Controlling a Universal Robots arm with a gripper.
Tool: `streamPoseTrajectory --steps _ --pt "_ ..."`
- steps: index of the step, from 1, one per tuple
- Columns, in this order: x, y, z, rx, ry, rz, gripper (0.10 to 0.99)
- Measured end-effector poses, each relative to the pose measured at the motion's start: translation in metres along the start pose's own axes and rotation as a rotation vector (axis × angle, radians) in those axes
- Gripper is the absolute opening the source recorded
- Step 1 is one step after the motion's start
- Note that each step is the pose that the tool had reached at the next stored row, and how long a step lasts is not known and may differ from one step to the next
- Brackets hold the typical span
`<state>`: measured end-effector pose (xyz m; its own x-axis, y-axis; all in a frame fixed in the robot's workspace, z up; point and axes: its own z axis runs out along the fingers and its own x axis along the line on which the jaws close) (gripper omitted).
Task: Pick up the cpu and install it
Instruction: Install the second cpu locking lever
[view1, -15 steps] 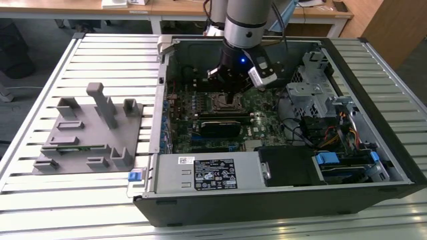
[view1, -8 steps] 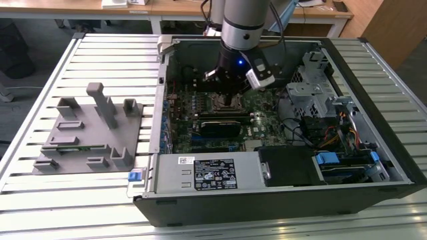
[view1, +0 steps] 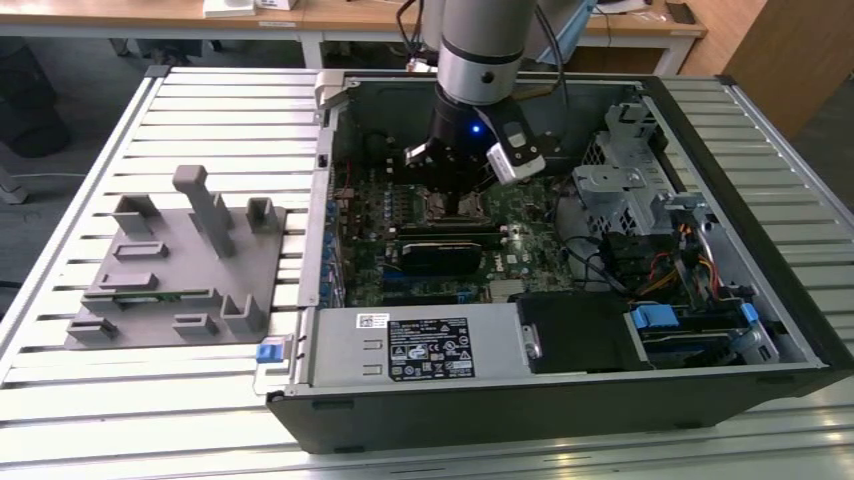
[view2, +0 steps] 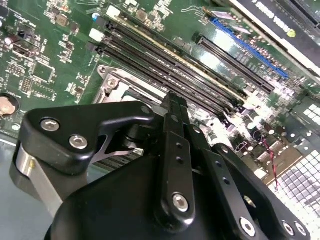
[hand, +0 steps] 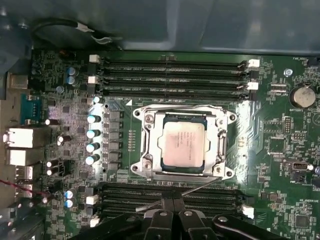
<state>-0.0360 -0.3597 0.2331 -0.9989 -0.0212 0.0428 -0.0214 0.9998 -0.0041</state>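
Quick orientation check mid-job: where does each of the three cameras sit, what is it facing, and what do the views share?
Exterior view: off the arm, above the table, facing the open computer case; the arm reaches in, gripper over the motherboard.
First wrist view: on the arm, facing down at the cpu in its socket; the fingers meet at the frame edge.
Second wrist view: at the wrist, oblique across the memory slots; gripper linkage up close.
Shared: socket and memory slots in both wrist views.

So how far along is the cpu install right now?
Mostly done, it seems: the cpu lies flat inside the metal socket frame on the motherboard. The claw hangs just above the board beside the socket, fingers together and holding nothing. The thin retention lever looks unlatched, so the socket may not be locked.
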Motion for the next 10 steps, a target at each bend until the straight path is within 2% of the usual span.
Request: streamPoseTrajectory --steps 6,10 --pt "0.0085 -0.0003 0.0008 0.000 0.0000 0.000 0.122" --pt "0.0100 -0.0003 0.0038 0.000 0.0002 0.000 0.122"
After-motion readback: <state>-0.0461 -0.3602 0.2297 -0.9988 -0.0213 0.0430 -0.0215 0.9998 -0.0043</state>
